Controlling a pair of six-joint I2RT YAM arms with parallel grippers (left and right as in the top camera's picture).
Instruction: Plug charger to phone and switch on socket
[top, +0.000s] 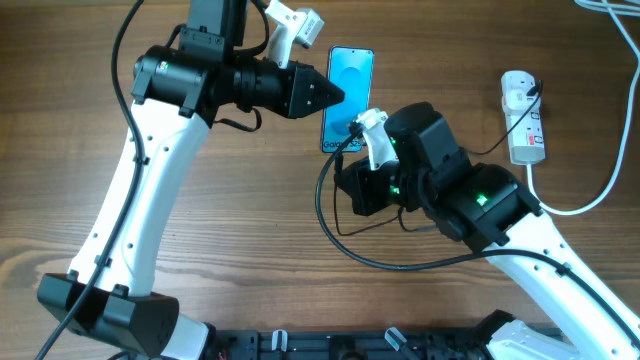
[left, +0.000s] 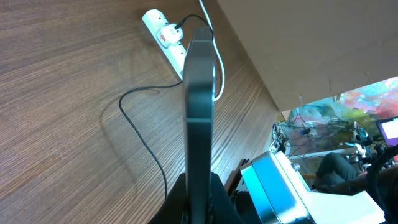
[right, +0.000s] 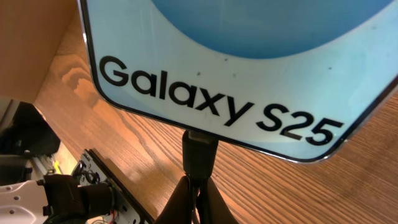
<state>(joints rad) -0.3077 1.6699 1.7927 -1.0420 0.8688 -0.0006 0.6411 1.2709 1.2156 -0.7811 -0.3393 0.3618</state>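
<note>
Connector brought to the port, phone held steady.

Clenched in the right gripper (right: 198, 202): the charger (right: 199, 155) by its small black tip, set against the middle of the lower edge of the phone (right: 249, 62), just under the "Galaxy S25" lettering. Clamped in the left gripper (left: 199, 205): the phone itself, pinched face and back at one long side, screen up, probably to brace it against the push and present the port squarely. Farther out, thin cable curling loosely over the table (top: 250, 200) to a plug (top: 517, 92) in the socket (top: 523, 120), well apart at the right. Hard to say whether fully seated or only touching, with the port hidden behind the tip. Switch too small to read. Right fingertips in view at the black tip from overhead.
</note>
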